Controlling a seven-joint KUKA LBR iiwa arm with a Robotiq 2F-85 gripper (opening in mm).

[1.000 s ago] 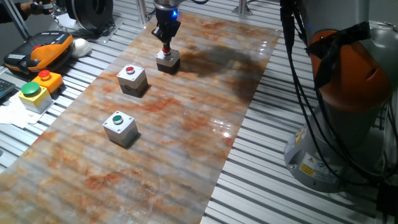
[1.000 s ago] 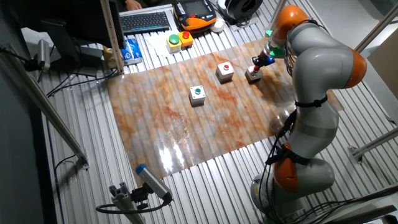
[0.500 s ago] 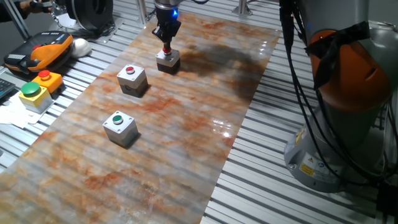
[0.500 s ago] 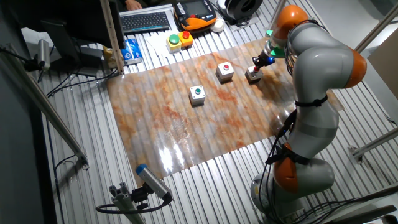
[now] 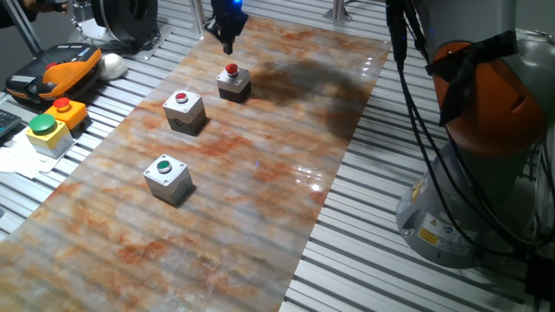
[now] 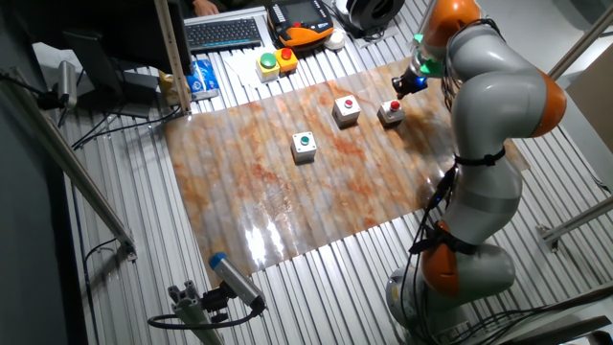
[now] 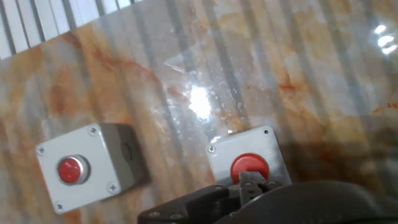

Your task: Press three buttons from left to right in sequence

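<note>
Three light-grey button boxes stand in a row on the marbled board. In one fixed view the green-capped box (image 5: 166,177) is nearest, a red-capped box (image 5: 183,110) is in the middle, and another red-capped box (image 5: 233,82) is farthest. My gripper (image 5: 228,48) hangs a little above the far red box, touching nothing, its fingertips together in a point. The other fixed view shows the green box (image 6: 305,145), the middle red box (image 6: 346,109), the far red box (image 6: 390,112) and the gripper (image 6: 406,86). The hand view shows the far red box (image 7: 249,163) just under the fingertips (image 7: 250,182), and the middle red box (image 7: 84,167).
A yellow box with a green button (image 5: 42,132), an orange box with a red button (image 5: 65,111) and a teach pendant (image 5: 56,74) lie left of the board on the slatted table. The robot's base (image 5: 473,139) stands at the right. A keyboard (image 6: 225,34) lies behind.
My gripper was down on the far red button's cap and has risen straight up off it. The buttons have not moved.
</note>
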